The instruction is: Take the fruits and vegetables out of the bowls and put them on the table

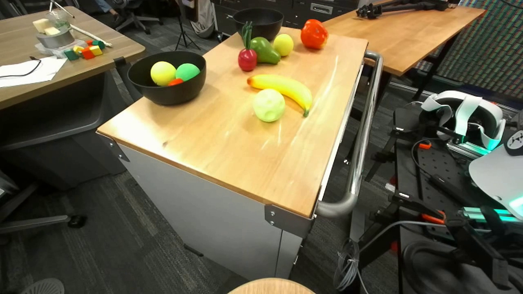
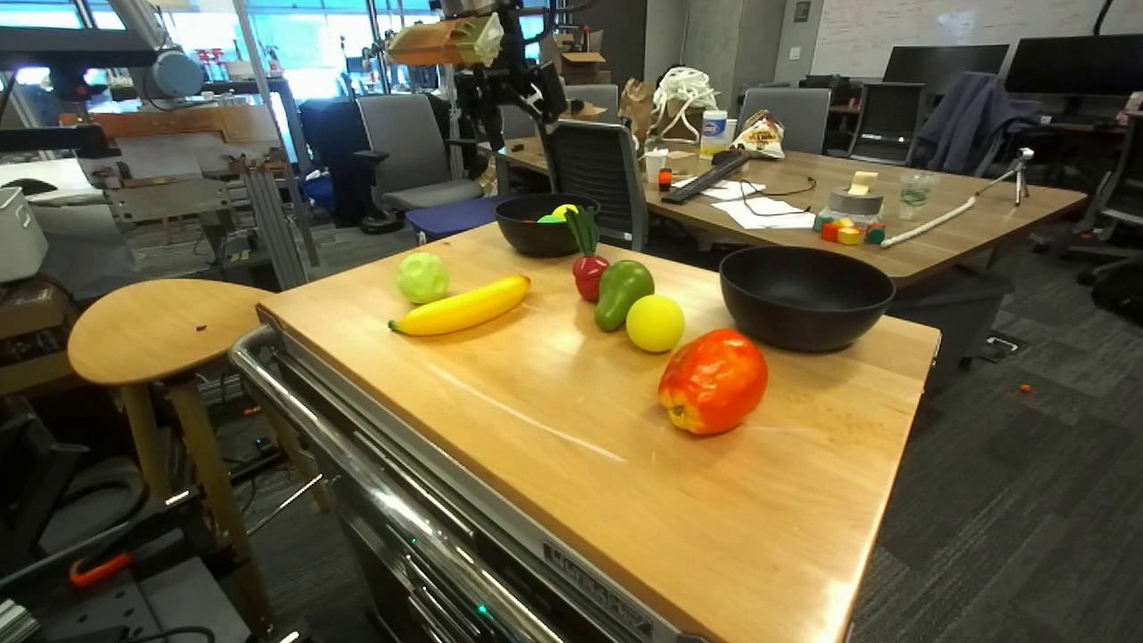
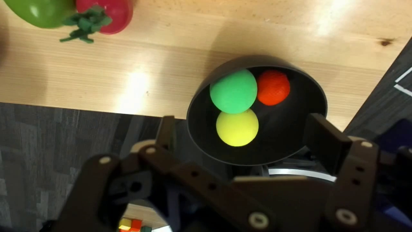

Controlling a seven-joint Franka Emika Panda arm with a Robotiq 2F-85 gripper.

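One black bowl (image 1: 169, 94) sits at the table's (image 1: 224, 151) edge with a yellow ball (image 3: 237, 128), a green ball (image 3: 234, 91) and an orange-red piece (image 3: 273, 87) inside. Nothing shows inside the other black bowl (image 2: 804, 308). On the tabletop lie a banana (image 1: 282, 86), a pale green round fruit (image 1: 269, 105), a red radish-like piece (image 2: 590, 275), a green pear-shaped piece (image 2: 622, 295), another yellow ball (image 2: 655, 323) and a red-orange pepper-like piece (image 2: 714, 382). My gripper (image 3: 242, 118) hangs above the filled bowl, jaws wide apart, holding nothing; in an exterior view the gripper (image 2: 511, 112) stands well above it.
A metal bar handle (image 1: 363, 139) runs along one side of the table. A round wooden stool (image 2: 165, 326) stands near its corner. Beyond the filled bowl are a grey chair (image 2: 594, 174) and a brown desk (image 2: 946, 210) with coloured blocks (image 2: 848, 234).
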